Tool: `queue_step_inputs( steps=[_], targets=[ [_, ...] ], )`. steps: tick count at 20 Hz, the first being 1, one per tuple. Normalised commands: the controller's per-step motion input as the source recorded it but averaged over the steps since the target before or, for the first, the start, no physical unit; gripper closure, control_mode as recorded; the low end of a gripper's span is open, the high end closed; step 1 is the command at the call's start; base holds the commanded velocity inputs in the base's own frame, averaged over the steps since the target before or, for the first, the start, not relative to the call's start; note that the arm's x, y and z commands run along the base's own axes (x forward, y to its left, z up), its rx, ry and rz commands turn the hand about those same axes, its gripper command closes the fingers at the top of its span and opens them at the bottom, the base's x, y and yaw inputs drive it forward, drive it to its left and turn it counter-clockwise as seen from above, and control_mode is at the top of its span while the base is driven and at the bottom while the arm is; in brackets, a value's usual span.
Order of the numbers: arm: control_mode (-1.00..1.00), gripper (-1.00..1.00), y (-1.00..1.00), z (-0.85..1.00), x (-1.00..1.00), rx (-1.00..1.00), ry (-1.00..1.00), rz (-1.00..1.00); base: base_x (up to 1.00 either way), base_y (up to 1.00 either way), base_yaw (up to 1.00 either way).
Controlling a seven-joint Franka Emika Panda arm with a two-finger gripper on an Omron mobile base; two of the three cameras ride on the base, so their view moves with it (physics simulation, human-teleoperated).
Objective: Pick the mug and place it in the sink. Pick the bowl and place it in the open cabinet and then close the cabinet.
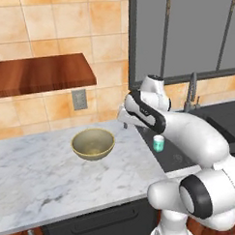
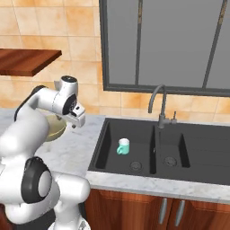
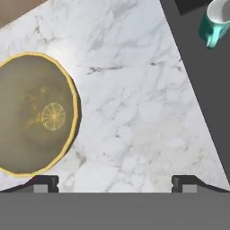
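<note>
The teal mug [image 2: 123, 146] stands upright in the left basin of the black sink [image 2: 197, 155], and also shows as the mug [image 1: 159, 143] and the mug [image 3: 215, 22]. The olive-tan bowl [image 1: 93, 143] rests on the white marble counter [image 1: 39, 176], left of the sink. My gripper [image 3: 114, 184] hangs open and empty above the bare marble between the bowl [image 3: 33, 114] and the sink's edge [image 3: 211, 94]. The gripper [image 2: 77, 119] is partly in front of the bowl in the right base view. Only the top and front edge of the reddish-brown shelf show, up on the left wall.
A grey gooseneck faucet [image 2: 158, 104] rises behind the sink under a large window [image 2: 166, 42]. A wall outlet [image 1: 79, 99] sits on the tiled backsplash behind the bowl. Wooden cabinet fronts with handles [image 2: 170, 209] run below the counter.
</note>
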Motion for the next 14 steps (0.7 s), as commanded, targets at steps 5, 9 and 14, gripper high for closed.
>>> queue_step_inputs(
  steps=[5, 9, 14],
  targets=[
    [-1.00, -1.00, 0.06, -0.23, 0.73, 0.11, 0.18, 0.16, 0.00, 0.00, 0.00],
    [-1.00, -1.00, 0.09, -0.23, 0.51, 0.11, 0.20, 0.16, 0.00, 0.00, 0.00],
    [-1.00, -1.00, 0.29, -0.27, 0.26, 0.01, 0.05, 0.12, 0.00, 0.00, 0.00]
  ],
)
